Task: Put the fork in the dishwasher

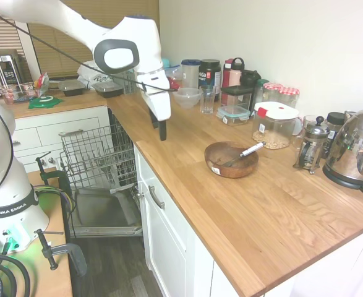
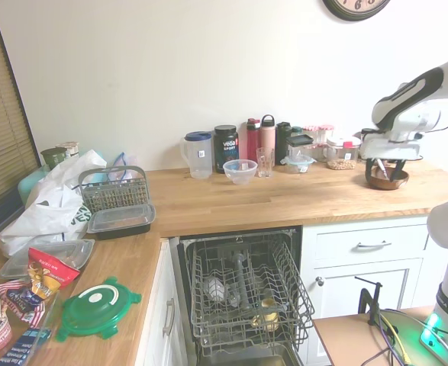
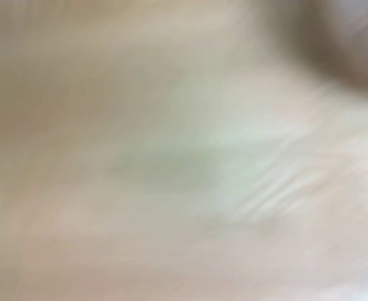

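The fork is a slim strip of shiny pale metal, its handle sticking out over the rim of a round, smooth wooden bowl at about two o'clock, its darker head down inside. The bowl sits on the counter, a broad run of warm, grained butcher-block wood. Beyond the bowl, at about one o'clock, stands a clear plastic jar with a white lid, and further right a glass French press and a polished steel kettle.

My gripper hangs over the counter at about nine o'clock from the bowl, well apart from it and touching nothing. My fingers are dark and point down; from this side they overlap, so I cannot tell how far apart they stand, and the other side view is too small to settle it. I hold nothing.

The dishwasher stands open under the counter, its grey wire-grid rack pulled out over the flat grey metal door.

My wrist view is a pale blur.
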Controlling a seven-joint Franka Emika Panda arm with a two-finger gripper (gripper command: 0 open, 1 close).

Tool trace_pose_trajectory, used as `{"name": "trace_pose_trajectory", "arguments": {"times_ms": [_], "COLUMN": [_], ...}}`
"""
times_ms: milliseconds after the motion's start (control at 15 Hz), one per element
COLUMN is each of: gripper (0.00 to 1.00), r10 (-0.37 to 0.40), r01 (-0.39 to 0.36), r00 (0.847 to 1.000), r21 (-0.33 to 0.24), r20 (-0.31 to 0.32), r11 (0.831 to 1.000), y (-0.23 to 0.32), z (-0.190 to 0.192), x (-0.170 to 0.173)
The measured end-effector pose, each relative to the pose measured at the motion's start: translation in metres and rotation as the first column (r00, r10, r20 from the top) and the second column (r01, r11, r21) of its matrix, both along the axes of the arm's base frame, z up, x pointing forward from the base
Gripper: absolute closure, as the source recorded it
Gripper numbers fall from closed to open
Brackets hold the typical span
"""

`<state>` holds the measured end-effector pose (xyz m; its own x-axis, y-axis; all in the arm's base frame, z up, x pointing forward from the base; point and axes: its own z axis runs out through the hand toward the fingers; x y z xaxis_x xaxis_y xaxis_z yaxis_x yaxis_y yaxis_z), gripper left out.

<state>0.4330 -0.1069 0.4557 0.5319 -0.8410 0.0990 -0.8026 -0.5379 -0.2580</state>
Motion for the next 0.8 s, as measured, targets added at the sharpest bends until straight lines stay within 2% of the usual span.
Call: {"name": "trace_pose_trajectory", "arguments": {"times_ms": [200, 533, 800], "gripper": [0.0, 0.0, 0.0], "r10": [-0.054, -0.061, -0.08], "r01": [0.057, 0.08, 0.099], "r00": [0.991, 0.976, 0.967], "r21": [-0.027, -0.082, -0.067], "r20": [0.119, 0.209, 0.241], "r11": [0.998, 0.993, 0.993], "y": [-0.039, -0.065, -0.085], "z": [0.01, -0.028, -0.029], "x": [0.024, 0.099, 0.128]}}
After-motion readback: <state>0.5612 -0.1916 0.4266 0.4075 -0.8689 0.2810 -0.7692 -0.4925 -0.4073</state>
